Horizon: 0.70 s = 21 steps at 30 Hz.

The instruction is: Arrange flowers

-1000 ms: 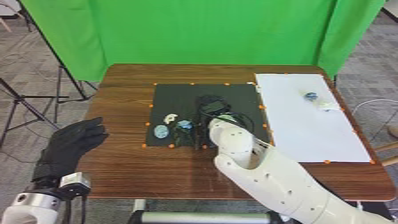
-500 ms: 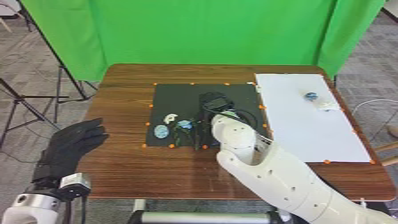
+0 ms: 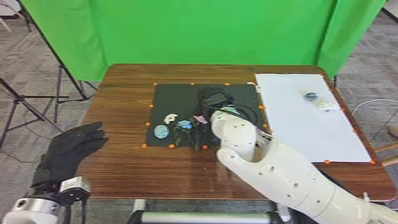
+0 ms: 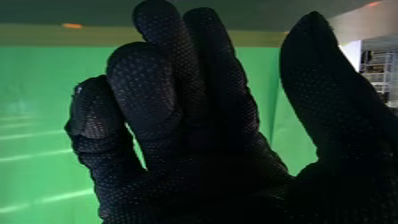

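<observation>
From where I sit at the controls, I see a bright green curtain (image 3: 209, 32) hanging in folds behind the brown wooden tabletop (image 3: 124, 170), whose corners are rounded, with grey carpet (image 3: 360, 75) on the floor around it. Off to the left in the head view I can make out the thin black legs of a stand (image 3: 19, 95) (spindly things, by the look of them), and over at the right edge a pale cable (image 3: 362, 104) curves near some light-coloured furniture (image 3: 388, 146). The right wrist view also gives me pale, rack-like shelving (image 4: 378, 75) in the background, beyond the curtain.
</observation>
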{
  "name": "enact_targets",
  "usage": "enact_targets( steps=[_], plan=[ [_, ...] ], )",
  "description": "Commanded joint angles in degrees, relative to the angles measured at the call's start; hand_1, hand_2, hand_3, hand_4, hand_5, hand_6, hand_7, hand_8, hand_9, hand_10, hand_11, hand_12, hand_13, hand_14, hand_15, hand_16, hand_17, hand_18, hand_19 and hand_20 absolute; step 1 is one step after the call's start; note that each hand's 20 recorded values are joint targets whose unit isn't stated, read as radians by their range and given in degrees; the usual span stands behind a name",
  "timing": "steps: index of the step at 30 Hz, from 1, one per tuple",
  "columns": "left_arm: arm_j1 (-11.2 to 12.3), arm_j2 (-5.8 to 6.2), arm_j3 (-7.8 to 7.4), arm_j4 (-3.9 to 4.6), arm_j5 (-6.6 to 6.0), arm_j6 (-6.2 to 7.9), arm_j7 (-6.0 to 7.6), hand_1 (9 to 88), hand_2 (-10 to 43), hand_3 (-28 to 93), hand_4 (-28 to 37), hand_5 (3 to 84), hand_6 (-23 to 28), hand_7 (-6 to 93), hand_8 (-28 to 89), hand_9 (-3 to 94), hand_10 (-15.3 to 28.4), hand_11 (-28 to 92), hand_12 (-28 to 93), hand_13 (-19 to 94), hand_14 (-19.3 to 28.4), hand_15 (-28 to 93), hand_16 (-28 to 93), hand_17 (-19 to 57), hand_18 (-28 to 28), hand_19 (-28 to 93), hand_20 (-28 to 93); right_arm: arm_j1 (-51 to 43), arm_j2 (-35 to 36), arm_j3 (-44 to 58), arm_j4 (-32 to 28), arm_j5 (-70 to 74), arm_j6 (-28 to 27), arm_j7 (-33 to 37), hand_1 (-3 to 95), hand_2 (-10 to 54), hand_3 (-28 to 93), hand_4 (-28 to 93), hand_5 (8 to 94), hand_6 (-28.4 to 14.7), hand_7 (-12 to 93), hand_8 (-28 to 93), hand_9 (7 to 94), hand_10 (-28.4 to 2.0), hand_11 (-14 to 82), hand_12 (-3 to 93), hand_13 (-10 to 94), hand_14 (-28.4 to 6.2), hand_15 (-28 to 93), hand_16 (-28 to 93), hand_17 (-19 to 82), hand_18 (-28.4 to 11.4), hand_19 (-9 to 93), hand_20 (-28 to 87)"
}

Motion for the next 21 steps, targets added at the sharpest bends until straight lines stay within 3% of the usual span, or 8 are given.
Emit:
enact_targets(
  steps=[1,8,12,16,17,18,21],
  plan=[
    [2.6,0.89,0.59,-0.54,-1.50,1.73,2.36,27.6,3.1,82,-19.6,42.6,12.0,19.8,-11,36.7,21.1,39,10,25,26.9,65,-14,-9.1,22.8,60,16,3.5,3.4,-1.0,-2.8,1.6,0.9,0.2,29.8,-3.2,81,-24,67.8,-5.7,18,-12,70.0,-18.7,29.9,19.3,67,-11.8,75,19,38,-24.7,93,28],
    [4.7,1.93,-0.39,-1.07,-2.47,3.18,4.55,27.7,3.1,82,-19.6,42.6,12.0,19.8,-11,36.8,21.1,39,10,25,26.8,65,-14,-9.1,22.8,60,16,4.9,13.5,2.7,-7.6,6.5,3.9,-3.0,29.3,-2.7,81,-24,65.7,-5.9,18,-11,68.0,-19.2,29.6,19.3,66,-12.2,75,19,38,-24.6,93,27],
    [4.7,2.28,-0.77,-1.20,-2.49,3.21,4.70,27.6,3.1,82,-19.6,42.6,12.0,19.7,-11,36.7,21.1,39,10,25,26.9,65,-14,-9.1,22.8,60,16,3.5,20.1,6.4,-8.4,8.9,5.3,-4.6,28.7,-2.2,82,-24,61.3,-6.3,18,-11,63.6,-19.4,26.5,18.2,64,-12.2,75,18,36,-23.4,93,25],
    [4.6,2.65,-0.34,-1.27,-2.74,3.45,5.23,27.6,3.1,82,-19.6,42.6,12.0,19.7,-11,36.7,21.1,39,10,25,26.9,65,-14,-9.1,22.8,60,16,2.3,25.1,8.8,-6.8,9.4,6.4,-3.3,28.4,-2.2,83,-25,58.3,-6.6,18,-12,60.5,-19.1,24.5,17.4,63,-11.9,75,18,35,-22.8,93,23],
    [4.7,2.40,-0.46,-1.35,-2.54,3.33,4.85,27.5,3.1,82,-19.5,42.6,12.0,19.8,-11,36.7,21.1,39,10,25,26.9,65,-14,-9.1,22.8,60,16,1.7,25.7,9.8,-6.1,9.1,5.2,-3.0,28.4,-2.2,83,-25,57.9,-6.6,18,-12,60.3,-19.1,24.3,17.3,63,-11.9,75,18,35,-22.7,93,23],
    [4.6,2.65,-0.11,-1.30,-2.86,3.66,5.47,27.5,3.1,82,-19.5,42.6,12.0,19.7,-11,36.7,21.0,39,10,25,26.8,65,-14,-9.1,22.8,60,16,2.5,26.7,9.1,-5.2,9.7,5.5,-2.3,28.5,-2.1,83,-25,57.7,-6.7,18,-12,59.9,-19.1,24.2,17.3,62,-11.8,75,18,35,-22.6,93,23],
    [4.2,2.68,0.10,-1.17,-2.80,3.50,5.20,27.6,3.1,81,-19.6,42.6,12.0,19.7,-11,36.7,21.1,39,10,25,26.9,65,-14,-9.1,22.8,60,16,2.0,28.2,9.9,-2.9,9.5,5.4,-0.8,28.4,-2.2,83,-25,56.5,-7.0,18,-12,58.3,-18.8,22.4,16.8,62,-11.8,75,17,35,-22.5,93,22]
  ],
)
